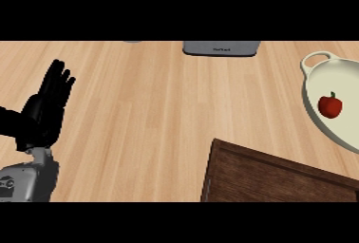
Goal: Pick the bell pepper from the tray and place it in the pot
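**Pepper already in the pot**

The red bell pepper (330, 105) lies inside the cream-white pot (313, 102) at the right edge of the frame, resting on the pot's pale floor near its middle. The pot is cut off by the frame on the right; one looped handle shows at its upper left. The dark wooden tray (273, 178) sits at the lower right, its near corner pointing toward the centre of the table (154, 104), and the part of it in view holds nothing.

The left hand (48, 107) stands at the left edge of the frame, fingers straight and spread, pointing up, holding nothing (it looks to be at rest, well apart from both tray and pot). The right hand does not show at all.

Judging from how things lie, the placing is done: the pepper is off the tray and in the pot, and little seems left.

A grey appliance (222, 48) is at the upper edge.
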Action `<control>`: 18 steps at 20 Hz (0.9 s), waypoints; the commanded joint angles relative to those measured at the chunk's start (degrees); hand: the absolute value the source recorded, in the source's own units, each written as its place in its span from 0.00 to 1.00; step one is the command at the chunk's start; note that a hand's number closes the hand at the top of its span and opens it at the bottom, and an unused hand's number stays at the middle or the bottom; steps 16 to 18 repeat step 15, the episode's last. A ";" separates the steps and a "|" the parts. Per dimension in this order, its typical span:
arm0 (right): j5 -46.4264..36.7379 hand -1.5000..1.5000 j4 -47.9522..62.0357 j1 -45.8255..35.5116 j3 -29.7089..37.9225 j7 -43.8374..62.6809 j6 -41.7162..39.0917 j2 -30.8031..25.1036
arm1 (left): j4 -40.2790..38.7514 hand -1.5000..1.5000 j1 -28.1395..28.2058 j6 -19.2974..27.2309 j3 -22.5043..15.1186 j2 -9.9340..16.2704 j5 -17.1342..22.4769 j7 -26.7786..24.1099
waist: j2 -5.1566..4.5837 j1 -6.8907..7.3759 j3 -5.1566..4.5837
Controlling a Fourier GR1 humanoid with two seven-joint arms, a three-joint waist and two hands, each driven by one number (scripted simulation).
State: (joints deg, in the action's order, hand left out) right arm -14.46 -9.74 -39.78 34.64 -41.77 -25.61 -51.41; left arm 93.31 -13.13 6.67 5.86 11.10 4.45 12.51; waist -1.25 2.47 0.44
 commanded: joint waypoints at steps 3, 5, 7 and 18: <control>0.97 0.00 0.38 2.65 0.75 -3.31 -8.11 -3.85 | -1.59 0.50 -1.22 0.05 0.33 0.06 -0.20 -0.56 | -0.42 0.03 0.16; 1.43 0.00 0.34 4.75 0.98 -3.71 -11.67 -6.41 | -0.17 0.50 0.35 0.05 0.18 -0.10 -0.33 -1.11 | -0.01 -0.34 0.13; 1.31 0.00 -0.11 4.59 0.66 -3.49 -10.26 -4.98 | -1.09 0.50 -0.35 0.65 -0.08 -0.88 -0.52 -1.25 | -0.23 0.01 0.18; 2.36 0.00 -0.90 7.85 0.94 -3.48 -13.41 -7.98 | 0.04 0.50 0.07 0.08 0.36 -0.27 0.27 0.22 | -0.13 -0.21 0.40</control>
